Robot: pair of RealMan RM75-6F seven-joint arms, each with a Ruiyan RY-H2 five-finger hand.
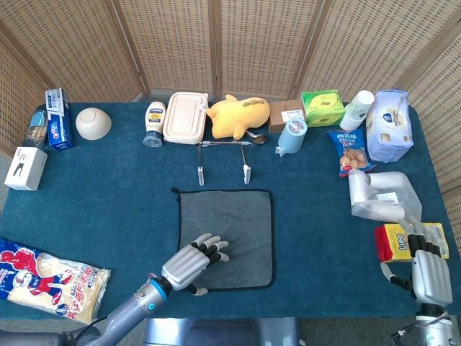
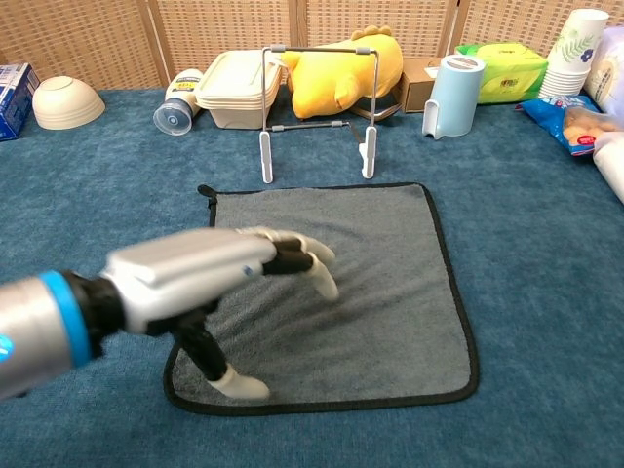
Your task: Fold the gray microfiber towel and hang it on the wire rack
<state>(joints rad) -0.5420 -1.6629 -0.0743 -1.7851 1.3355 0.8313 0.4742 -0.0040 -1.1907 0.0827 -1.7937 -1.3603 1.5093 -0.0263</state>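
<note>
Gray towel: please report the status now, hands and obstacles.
Left hand open, over the gray towel's near-left corner. Right hand idle at table edge, grip unclear. Towel flat, unfolded. Wire rack upright behind it, path clear.

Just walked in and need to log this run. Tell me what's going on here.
A two-armed robot is starting to fold the gray towel, which lies flat and unfolded on the blue table. The left robot hand hovers over the towel's near left corner, fingers spread, holding nothing. The right robot hand sits idle at the table's right edge near a yellow packet. The wire rack stands empty just behind the towel.
</note>
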